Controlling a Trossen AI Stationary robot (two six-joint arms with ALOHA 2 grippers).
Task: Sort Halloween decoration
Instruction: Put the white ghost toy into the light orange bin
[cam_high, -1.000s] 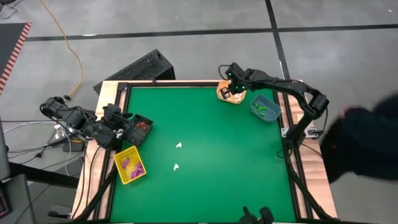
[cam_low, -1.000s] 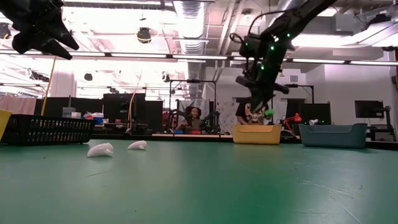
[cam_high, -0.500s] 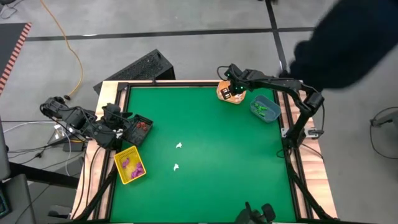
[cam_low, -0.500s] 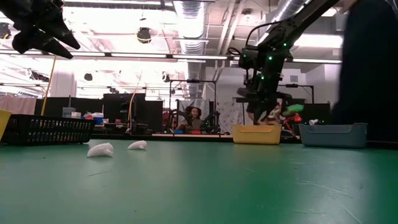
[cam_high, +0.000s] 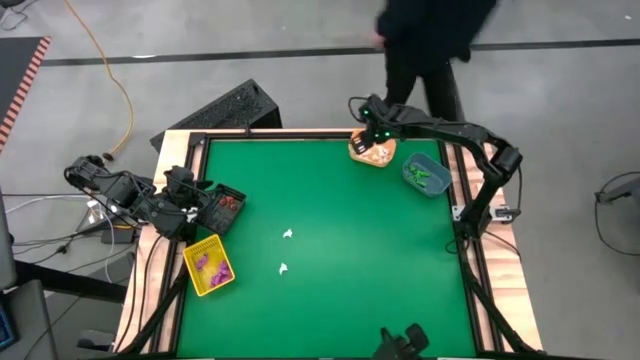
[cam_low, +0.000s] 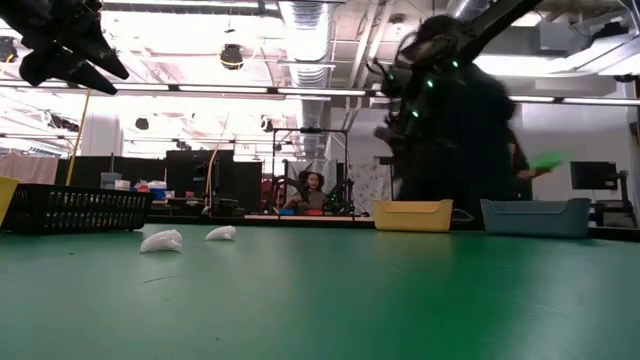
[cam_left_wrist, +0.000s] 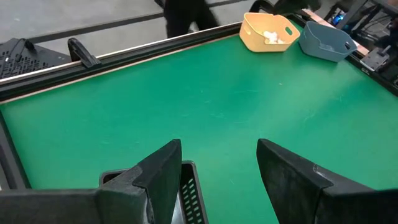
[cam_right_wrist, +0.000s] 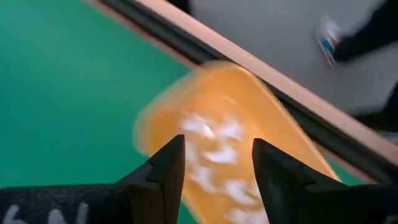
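Note:
My right gripper (cam_right_wrist: 217, 163) hangs open above the orange bin (cam_right_wrist: 268, 98) at the table's far right, with nothing between its fingers. White trinkets (cam_right_wrist: 210, 149) lie in that bin. Two more white trinkets (cam_high: 287, 234) (cam_high: 283, 268) lie on the green mat left of the middle. My left gripper (cam_left_wrist: 219, 167) waits open above the black bin (cam_high: 226, 204) at the table's left edge. The right gripper (cam_high: 371, 134) shows over the orange bin (cam_high: 371, 153) in the high view as well.
A blue bin (cam_high: 426, 175) with green trinkets stands right of the orange one. At the near left is a yellow bin (cam_high: 208, 266) with purple trinkets. The black bin holds reddish ones. A person (cam_high: 430, 40) in dark clothes stands beyond the far edge.
My right gripper has opened above the orange bin while staying about where it was. A person in dark clothes has walked past the table's far right corner toward the left, behind the right arm.

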